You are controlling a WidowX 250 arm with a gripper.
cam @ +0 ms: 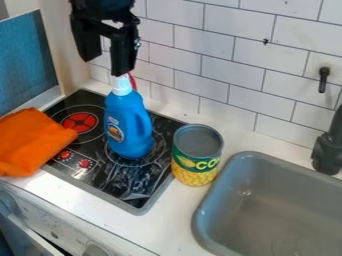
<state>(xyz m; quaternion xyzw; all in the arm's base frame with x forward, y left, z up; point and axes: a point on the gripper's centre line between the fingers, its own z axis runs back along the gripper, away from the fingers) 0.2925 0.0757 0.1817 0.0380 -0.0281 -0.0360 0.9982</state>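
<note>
Bottle [124, 122], blue and white-capped.

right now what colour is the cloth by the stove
The cloth is plain bright orange, seen best in the camera view.

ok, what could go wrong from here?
Two likely ones:

1. Tip-over: the open end effector hangs by the white cap of the blue bottle, with one fingertip apparently almost over it. Straight down from here might clip the cap instead of straddling it.

2. Knock-on: the corn can stands between the bottle and the sink, close to the rim. A bottle falling that way could shove it in.
</note>
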